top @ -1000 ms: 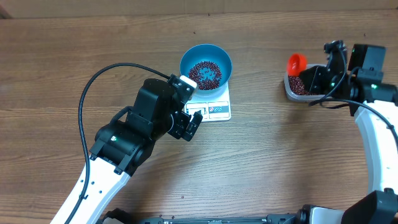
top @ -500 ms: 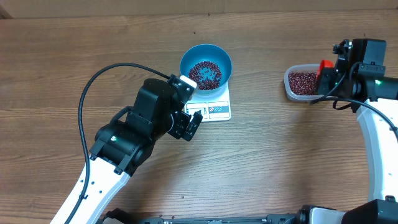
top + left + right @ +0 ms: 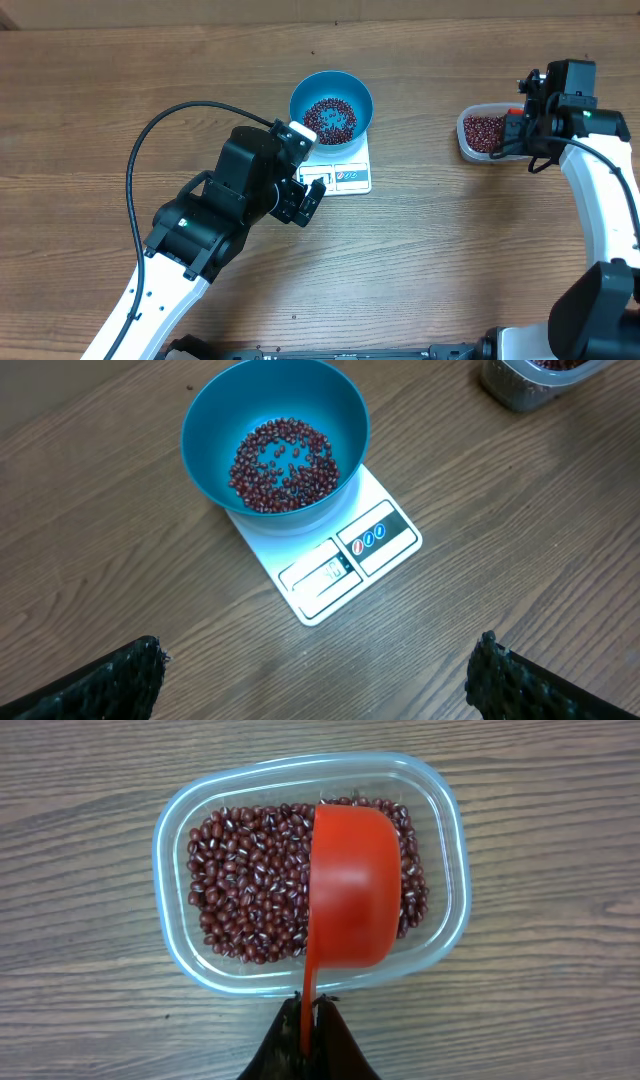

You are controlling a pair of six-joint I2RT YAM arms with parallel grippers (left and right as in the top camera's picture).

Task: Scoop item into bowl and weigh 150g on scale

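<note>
The blue bowl (image 3: pixel 331 105) stands on the white scale (image 3: pixel 345 176) with a layer of dark red beans (image 3: pixel 283 463) in it. My left gripper (image 3: pixel 320 672) hovers open in front of the scale (image 3: pixel 385 540), nothing between its fingertips. At the right, my right gripper (image 3: pixel 308 1012) is shut on the thin handle of a red scoop (image 3: pixel 350 885). The scoop lies turned on its side over the beans (image 3: pixel 250 885) in the clear plastic tub (image 3: pixel 172 935). From overhead only a sliver of the scoop (image 3: pixel 514 114) shows beside the right gripper (image 3: pixel 520 130).
The tub (image 3: pixel 470 148) sits on bare wooden table right of the scale. The left arm (image 3: pixel 215 215) and its black cable (image 3: pixel 150 135) cover the table's lower left. A stray bean (image 3: pixel 313 55) lies behind the bowl.
My right wrist has rolled and shifted over the tub, so the scoop's open mouth, seen at the tub's left before, no longer faces up. The left arm has not moved.
</note>
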